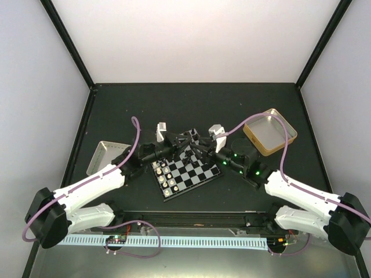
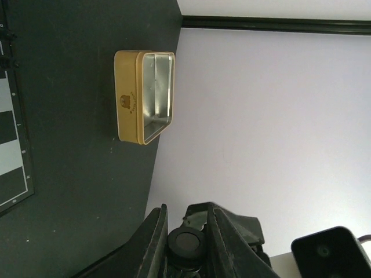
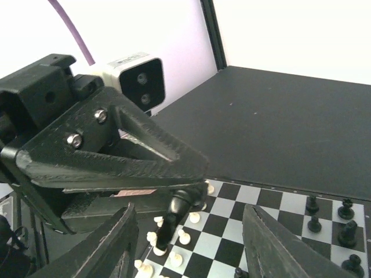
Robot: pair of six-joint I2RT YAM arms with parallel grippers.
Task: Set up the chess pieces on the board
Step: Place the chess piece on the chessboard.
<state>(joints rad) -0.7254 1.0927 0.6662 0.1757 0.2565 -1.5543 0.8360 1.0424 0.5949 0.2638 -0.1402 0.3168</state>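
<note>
The board (image 1: 188, 172) lies in the middle of the table. Cream-white chess pieces (image 1: 166, 176) stand along its left side and black ones (image 1: 201, 141) at its far right. My left gripper (image 1: 186, 143) hovers over the board's far side, shut on a black chess piece (image 2: 186, 246). In the right wrist view that piece (image 3: 174, 217) hangs tilted above the white pieces (image 3: 184, 236). My right gripper (image 1: 202, 152) is open and empty beside it, fingers (image 3: 116, 246) spread over the board (image 3: 232, 231). More black pieces (image 3: 348, 227) stand at the right.
A gold tin (image 1: 269, 132) sits open at the back right; it also shows in the left wrist view (image 2: 144, 95). A silver tray (image 1: 104, 153) lies left of the board. The two grippers are close together above the board.
</note>
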